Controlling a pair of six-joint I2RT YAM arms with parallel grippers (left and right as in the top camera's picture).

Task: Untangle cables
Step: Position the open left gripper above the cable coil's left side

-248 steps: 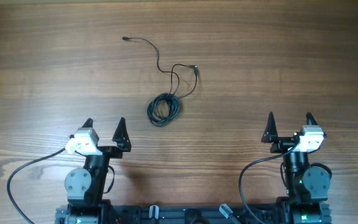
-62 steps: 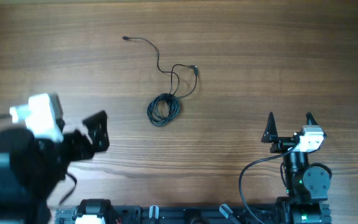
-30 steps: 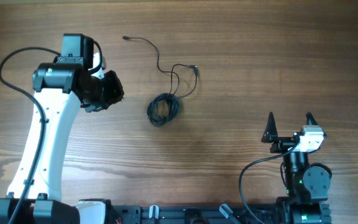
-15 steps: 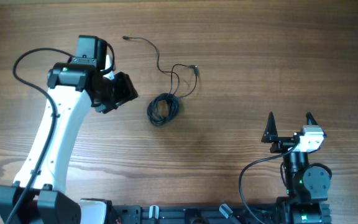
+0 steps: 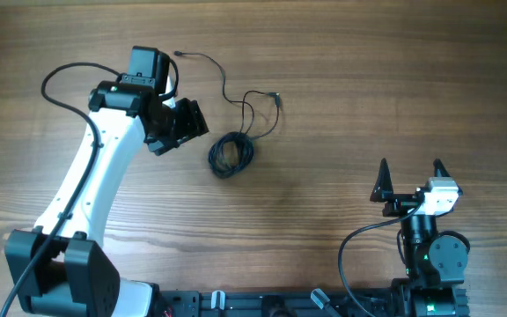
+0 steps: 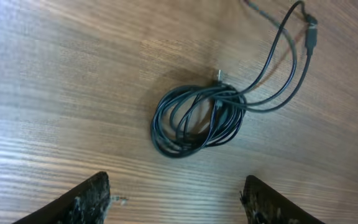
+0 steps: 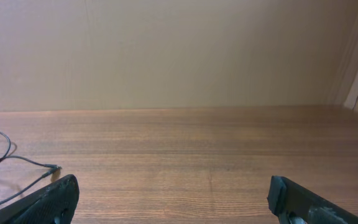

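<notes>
Wood-grain table (image 5: 368, 97) meets a plain beige wall (image 7: 166, 50). Thin black cables (image 5: 231, 154) lie near the table's middle in a tight coil, with loose tails running toward the far edge and one trailing far-left to a small plug. Left tool (image 5: 186, 125) hovers just beside the coil, jaws wide and empty; right tool (image 5: 409, 172) stands wide open, well apart.

Wooden table (image 5: 368, 79), brown, grain running left-right, fills overhead view. Thin black cables (image 5: 232, 155) lie flat on it, left of centre, toward far side. Tight coil (image 6: 232, 112) of several turns at near end. Loose loops leave it toward far right, ending at small plug (image 5: 276, 99). Single strand wanders far-left to second plug end (image 5: 177, 55). One cord or several tangled: hard to tell.
</notes>
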